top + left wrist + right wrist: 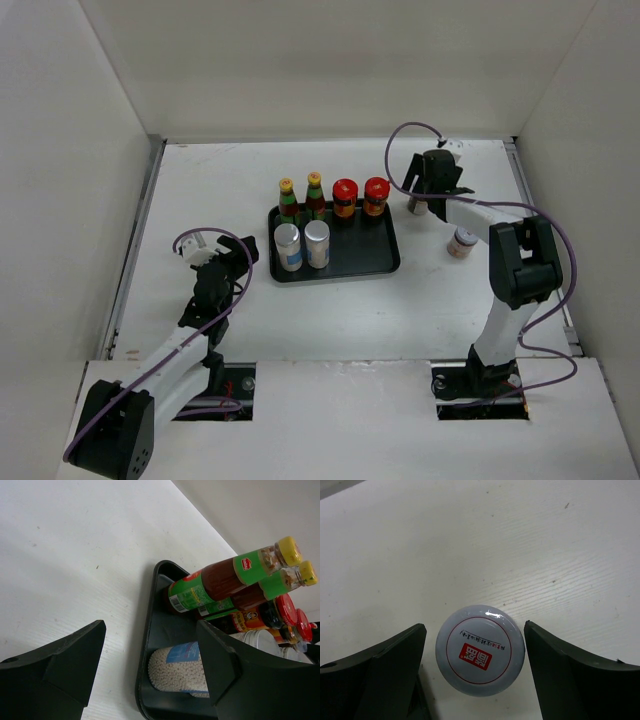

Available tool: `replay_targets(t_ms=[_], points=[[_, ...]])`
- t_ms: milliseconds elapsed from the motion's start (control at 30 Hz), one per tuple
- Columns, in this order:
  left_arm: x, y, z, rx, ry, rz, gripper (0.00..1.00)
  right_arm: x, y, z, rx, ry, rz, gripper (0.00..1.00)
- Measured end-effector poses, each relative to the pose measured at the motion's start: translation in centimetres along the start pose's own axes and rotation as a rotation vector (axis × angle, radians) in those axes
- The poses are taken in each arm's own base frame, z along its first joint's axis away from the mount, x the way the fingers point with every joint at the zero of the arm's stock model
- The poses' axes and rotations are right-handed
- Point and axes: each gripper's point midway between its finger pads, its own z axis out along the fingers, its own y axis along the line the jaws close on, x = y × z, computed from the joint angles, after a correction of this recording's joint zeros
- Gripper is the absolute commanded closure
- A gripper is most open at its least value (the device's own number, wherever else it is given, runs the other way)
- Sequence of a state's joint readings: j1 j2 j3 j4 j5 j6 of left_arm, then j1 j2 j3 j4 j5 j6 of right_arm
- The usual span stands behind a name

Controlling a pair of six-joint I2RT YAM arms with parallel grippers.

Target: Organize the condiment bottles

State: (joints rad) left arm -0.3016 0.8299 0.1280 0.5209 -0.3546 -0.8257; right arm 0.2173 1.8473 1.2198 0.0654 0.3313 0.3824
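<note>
Right gripper [475,626] hung spread wide and empty, straddling a white shaker jar with a round grey lid [480,650]. It stood upright on the white table [330,320], right of the black rectangular tray [365,250], its long axis pointing straight up at the wrist.

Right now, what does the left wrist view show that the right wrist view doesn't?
Only the left wrist view: the black tray holding two yellow-capped sauce bottles, red-lidded jars and a white shaker jar, ahead of the left gripper. Only the right wrist view: a grey-lidded shaker jar seen from above, standing on the white table inside the right gripper, with gaps on both sides. Both: the white table and open jaws holding nothing.
</note>
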Motion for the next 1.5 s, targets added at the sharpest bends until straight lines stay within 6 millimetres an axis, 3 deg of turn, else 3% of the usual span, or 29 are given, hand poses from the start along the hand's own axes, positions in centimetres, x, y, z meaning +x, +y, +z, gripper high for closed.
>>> replay_targets(t_ms=[100, 267, 367, 500, 600, 767, 867, 967, 1100, 1233, 1267, 1367, 1500], points=[[0.0, 0.0, 0.0, 0.0, 0.0, 0.0, 0.28, 0.3, -0.4, 0.0, 0.016, 0.007, -0.005, 0.19], [0.1, 0.1, 0.0, -0.004, 0.005, 0.002, 0.28, 1.2, -1.2, -0.2, 0.055, 0.007, -0.019, 0.43], [0.2, 0.2, 0.0, -0.005, 0.006, 0.003, 0.28, 1.5, -1.5, -0.8, 0.079, -0.006, -0.025, 0.5], [0.2, 0.1, 0.0, -0.004, 0.008, 0.003, 0.28, 2.5, -1.5, -3.0, 0.094, -0.019, -0.062, 0.52], [0.2, 0.1, 0.0, -0.002, 0.007, 0.002, 0.28, 3.3, -1.1, -5.9, 0.076, -0.026, -0.097, 0.52], [0.2, 0.0, 0.0, 0.003, 0.009, 0.001, 0.28, 3.2, 2.2, -11.1, -0.043, -0.078, -0.119, 0.53], [0.2, 0.0, 0.0, 0.003, 0.008, 0.0, 0.28, 3.9, 5.6, -13.5, -0.146, -0.094, -0.136, 0.52], [0.4, 0.1, 0.0, -0.001, 0.014, 0.003, 0.28, 6.0, 9.3, -15.0, -0.255, -0.074, -0.168, 0.52], [0.3, 0.0, 0.0, 0.001, 0.011, 0.002, 0.28, 10.1, 13.6, -16.0, -0.365, -0.006, -0.221, 0.5], [-0.1, -0.4, -0.1, 0.017, 0.002, -0.005, 0.28, 13.7, 15.4, -16.1, -0.406, 0.062, -0.266, 0.46], [-0.3, -0.6, -0.2, 0.023, -0.005, -0.008, 0.28, 14.2, 15.7, -16.2, -0.412, 0.069, -0.269, 0.42], [-0.5, -0.8, -0.2, 0.031, -0.01, -0.011, 0.28, 14.6, 16.5, -16.8, -0.433, 0.074, -0.255, 0.15], [-0.3, -0.7, -0.2, 0.029, -0.005, -0.01, 0.28, 13.9, 17.2, -17.1, -0.443, 0.044, -0.218, 0.01]])
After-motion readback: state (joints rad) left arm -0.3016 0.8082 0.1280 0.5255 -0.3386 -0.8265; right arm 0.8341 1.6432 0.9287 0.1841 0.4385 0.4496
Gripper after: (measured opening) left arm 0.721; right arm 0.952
